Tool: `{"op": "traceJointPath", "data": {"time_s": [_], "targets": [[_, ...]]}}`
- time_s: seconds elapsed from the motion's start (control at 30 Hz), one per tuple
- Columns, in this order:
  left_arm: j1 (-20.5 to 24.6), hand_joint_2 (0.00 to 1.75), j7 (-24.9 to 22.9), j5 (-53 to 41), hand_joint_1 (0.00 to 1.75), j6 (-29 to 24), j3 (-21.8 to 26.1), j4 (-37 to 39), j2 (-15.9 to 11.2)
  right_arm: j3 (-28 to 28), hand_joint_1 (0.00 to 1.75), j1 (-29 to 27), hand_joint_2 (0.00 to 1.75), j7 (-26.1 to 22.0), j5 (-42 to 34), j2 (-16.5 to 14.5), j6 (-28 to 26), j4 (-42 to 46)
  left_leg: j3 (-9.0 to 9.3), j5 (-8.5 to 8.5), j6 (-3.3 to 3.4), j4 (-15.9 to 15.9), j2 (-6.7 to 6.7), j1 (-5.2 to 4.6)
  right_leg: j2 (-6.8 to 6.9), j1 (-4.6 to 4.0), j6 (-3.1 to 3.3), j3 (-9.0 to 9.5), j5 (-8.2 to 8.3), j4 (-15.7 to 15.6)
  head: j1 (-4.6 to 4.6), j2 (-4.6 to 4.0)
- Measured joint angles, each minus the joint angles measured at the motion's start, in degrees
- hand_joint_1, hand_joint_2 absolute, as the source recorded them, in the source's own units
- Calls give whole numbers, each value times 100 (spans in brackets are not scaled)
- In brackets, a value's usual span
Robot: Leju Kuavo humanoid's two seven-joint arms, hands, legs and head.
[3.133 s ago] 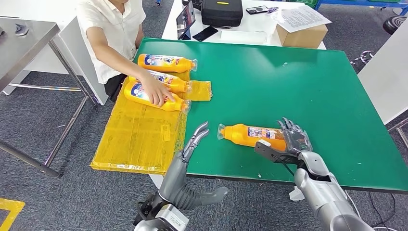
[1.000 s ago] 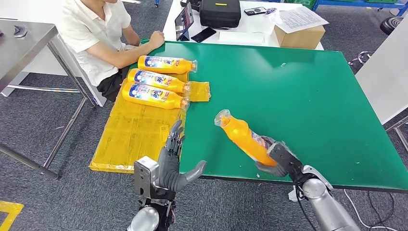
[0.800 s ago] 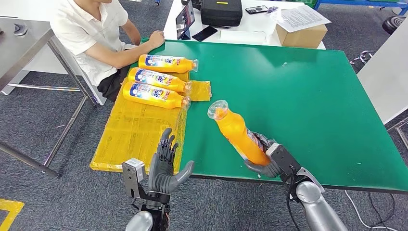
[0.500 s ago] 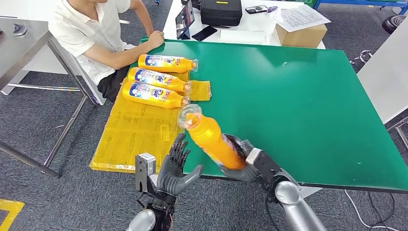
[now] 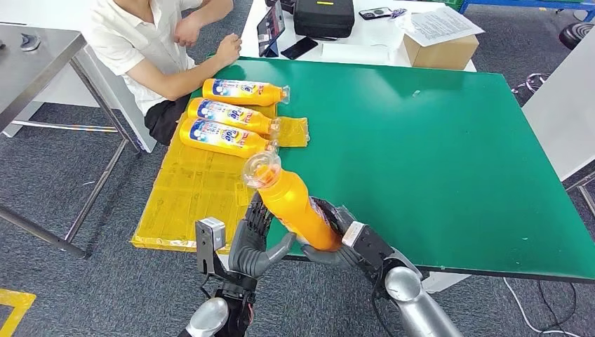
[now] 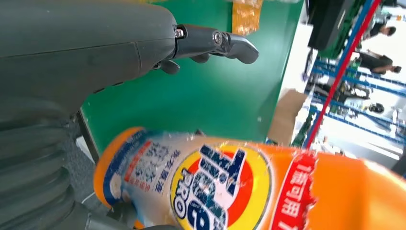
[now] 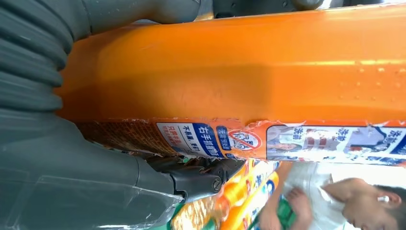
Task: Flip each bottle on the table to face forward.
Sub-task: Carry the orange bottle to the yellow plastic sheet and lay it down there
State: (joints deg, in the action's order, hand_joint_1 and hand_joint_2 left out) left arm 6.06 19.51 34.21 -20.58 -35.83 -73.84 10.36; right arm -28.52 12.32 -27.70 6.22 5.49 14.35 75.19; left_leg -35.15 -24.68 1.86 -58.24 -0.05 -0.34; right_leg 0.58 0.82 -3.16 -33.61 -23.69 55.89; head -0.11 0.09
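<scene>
My right hand (image 5: 345, 241) grips the base of an orange detergent bottle (image 5: 293, 204) and holds it tilted above the table's front edge, clear cap (image 5: 261, 168) pointing up and away. In the right wrist view the bottle (image 7: 239, 67) lies across the palm with dark fingers (image 7: 201, 178) wrapped under its back label. My left hand (image 5: 255, 241) stands upright just left of the bottle, fingers spread and holding nothing; I cannot tell if it touches. The left wrist view shows the bottle's front label (image 6: 215, 191) close to the palm.
Three more orange bottles (image 5: 242, 91) (image 5: 228, 114) (image 5: 221, 137) lie in a row on a yellow sheet (image 5: 196, 200) at the left edge of the green table (image 5: 435, 140). A person (image 5: 151, 42) sits at the far left corner. A cardboard box (image 5: 438, 50) and a black case (image 5: 323, 17) stand behind.
My right hand lifted the bottle off the table, swung it upright and carried it left to my left hand. The person's hands left the bottles.
</scene>
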Motion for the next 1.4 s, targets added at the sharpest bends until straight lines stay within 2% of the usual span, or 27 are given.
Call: {"op": "traceJointPath", "data": {"time_s": [0.37, 0.7, 0.83, 1.17, 1.3, 1.4], "targets": [[29, 175, -80, 71, 0, 245, -32, -104, 14, -594, 175, 296, 175, 118, 94, -188, 112, -386, -3, 1, -1, 0, 1, 3, 0, -1, 0, -7, 0, 2, 0, 0], [-29, 175, -44, -288, 0, 451, -69, -248, -79, -628, 175, 328, 175, 158, -66, -188, 50, -527, -7, 1, 0, 0, 1, 1, -1, 0, 0, -10, 0, 1, 0, 0], [-43, 175, -37, -380, 16, 448, -76, -246, -85, -665, 175, 348, 175, 165, 73, -188, -20, -545, -7, 1, -1, 0, 2, 1, -1, -1, 0, -12, 0, 1, 0, 0], [11, 175, -73, -422, 16, 393, -33, -140, -83, -846, 175, 460, 175, 197, 336, -190, -121, -593, -7, 2, -1, 0, 3, 2, -1, -1, 0, -12, 0, 2, 1, 0], [16, 175, -73, -424, 175, 393, -20, -124, -83, -859, 175, 474, 175, 205, 342, -190, -121, -612, -9, 1, -1, 0, 3, 1, -1, 0, 0, -13, 0, 2, 0, 0], [20, 175, -74, -422, 175, 401, -7, -101, -83, -884, 175, 495, 175, 207, 403, -190, -131, -625, -10, 1, -1, 0, 3, 1, -1, -1, 0, -14, 0, 2, 0, 0]]}}
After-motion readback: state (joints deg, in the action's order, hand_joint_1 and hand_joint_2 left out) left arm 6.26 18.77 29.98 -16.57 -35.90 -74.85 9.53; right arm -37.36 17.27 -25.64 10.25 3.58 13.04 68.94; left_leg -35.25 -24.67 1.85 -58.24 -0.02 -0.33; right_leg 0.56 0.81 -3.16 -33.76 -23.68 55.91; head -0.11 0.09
